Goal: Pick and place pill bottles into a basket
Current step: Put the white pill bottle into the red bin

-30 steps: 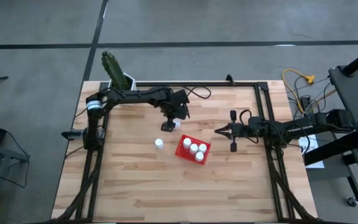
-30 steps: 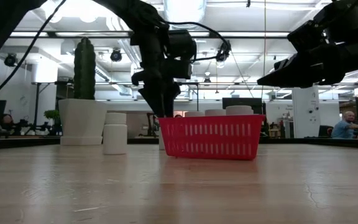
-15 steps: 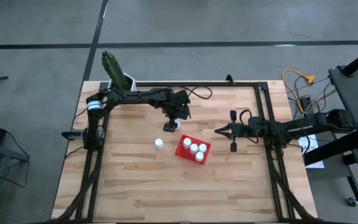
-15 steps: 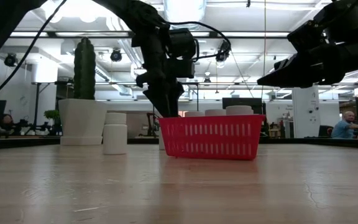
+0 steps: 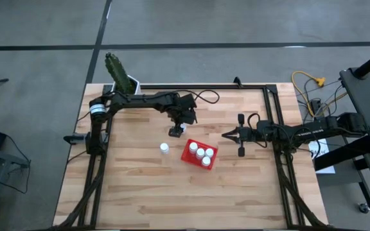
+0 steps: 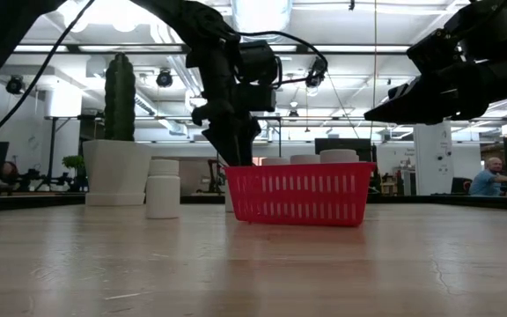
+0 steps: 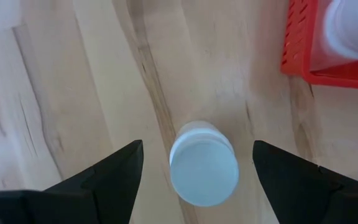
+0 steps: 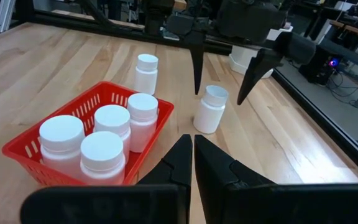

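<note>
My left gripper is open and points down over a white pill bottle that stands upright on the table just left of the red basket. Its fingers stand on either side of the bottle's cap without touching it. Several white bottles stand in the basket. Another bottle stands alone on the table, nearer the front. My right gripper is shut and empty, hovering right of the basket.
A white pot with a cactus stands at the table's far left corner. The basket's red wall is close beside the left gripper. Bare wood lies in front of the basket.
My left gripper has shifted a little toward the table's right edge, toward the basket, and stays open over the bottle.
</note>
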{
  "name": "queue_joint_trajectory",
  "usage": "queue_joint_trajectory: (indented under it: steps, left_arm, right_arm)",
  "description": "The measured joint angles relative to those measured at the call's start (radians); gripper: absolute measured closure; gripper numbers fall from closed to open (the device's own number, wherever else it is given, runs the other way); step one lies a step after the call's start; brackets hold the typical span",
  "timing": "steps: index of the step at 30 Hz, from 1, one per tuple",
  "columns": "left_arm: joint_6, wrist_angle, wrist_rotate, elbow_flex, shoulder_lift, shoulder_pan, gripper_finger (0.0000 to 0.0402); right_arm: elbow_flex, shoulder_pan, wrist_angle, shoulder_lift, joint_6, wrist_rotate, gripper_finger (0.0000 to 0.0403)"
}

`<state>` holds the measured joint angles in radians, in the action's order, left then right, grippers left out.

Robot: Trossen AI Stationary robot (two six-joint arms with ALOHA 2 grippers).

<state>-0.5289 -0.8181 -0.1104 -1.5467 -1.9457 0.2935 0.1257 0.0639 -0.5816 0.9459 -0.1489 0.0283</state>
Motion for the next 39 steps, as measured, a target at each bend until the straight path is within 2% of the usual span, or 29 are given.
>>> queue_joint_trajectory:
  steps: [26, 39]
  left_arm:
    - [0.026, 0.025, 0.000, 0.019, 0.000, 0.000, 0.0118]
    - [0.027, 0.063, 0.001, 0.067, 0.000, 0.001, 0.0118]
  right_arm:
    - [-0.005, 0.000, 0.001, 0.000, 0.015, -0.001, 0.0394]
    - [-0.005, 0.000, 0.000, 0.000, 0.019, -0.001, 0.0394]
